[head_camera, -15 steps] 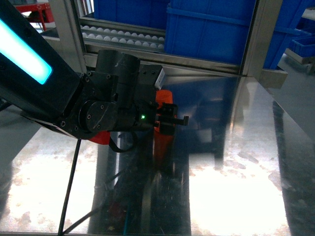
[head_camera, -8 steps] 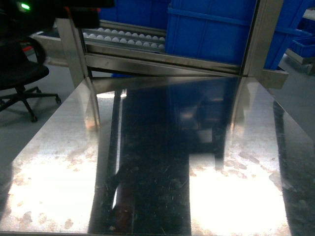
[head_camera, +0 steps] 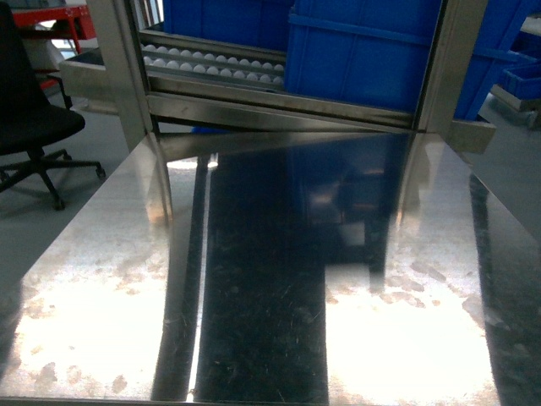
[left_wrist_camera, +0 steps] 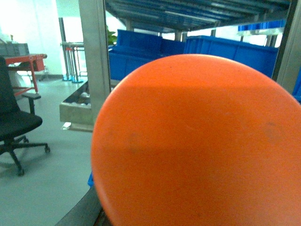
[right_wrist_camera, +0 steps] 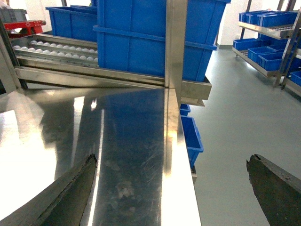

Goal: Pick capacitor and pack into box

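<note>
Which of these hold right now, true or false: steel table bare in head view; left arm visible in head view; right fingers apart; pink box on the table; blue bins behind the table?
1. The steel table shows nothing on it in the head view. True.
2. The left arm appears in the head view. False: no arm shows there.
3. The right gripper has its fingers apart. True, nothing between them.
4. A pink box sits on the table. False: none is visible in any view.
5. Blue bins stand behind the table. True.
</note>
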